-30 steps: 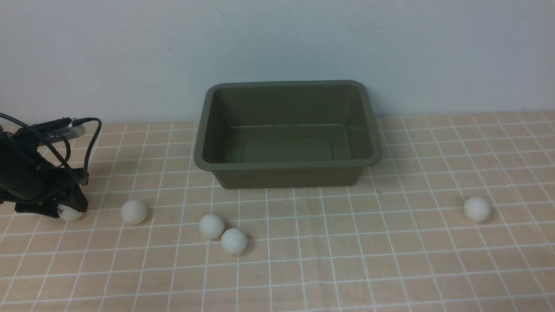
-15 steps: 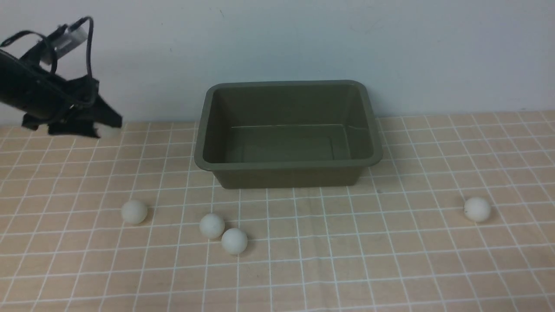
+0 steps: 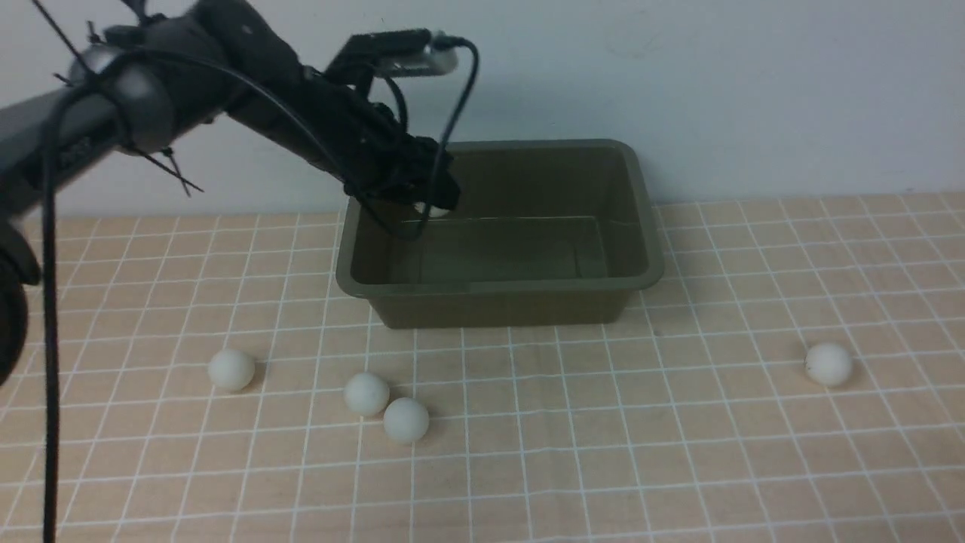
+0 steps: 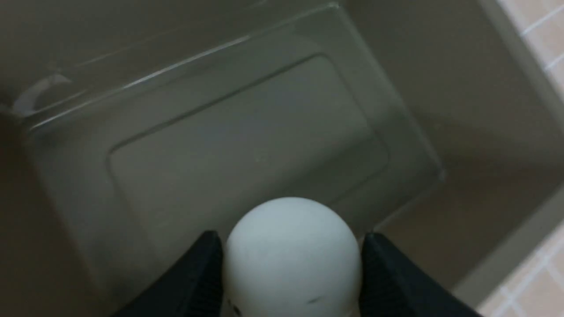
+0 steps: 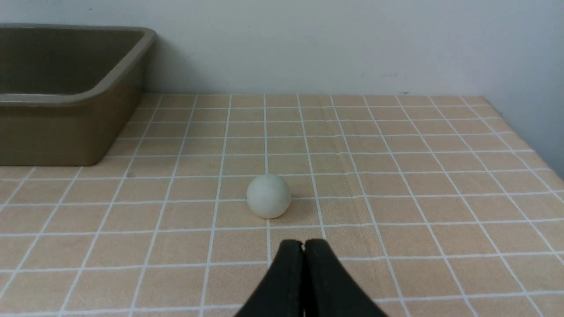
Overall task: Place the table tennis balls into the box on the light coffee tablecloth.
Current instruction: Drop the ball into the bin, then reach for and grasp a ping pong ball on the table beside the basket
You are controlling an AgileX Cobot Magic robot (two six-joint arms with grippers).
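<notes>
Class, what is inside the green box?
Inside the box, the visible floor is bare; the left gripper holds one ball over it. The gripper covers the back-left corner.
</notes>
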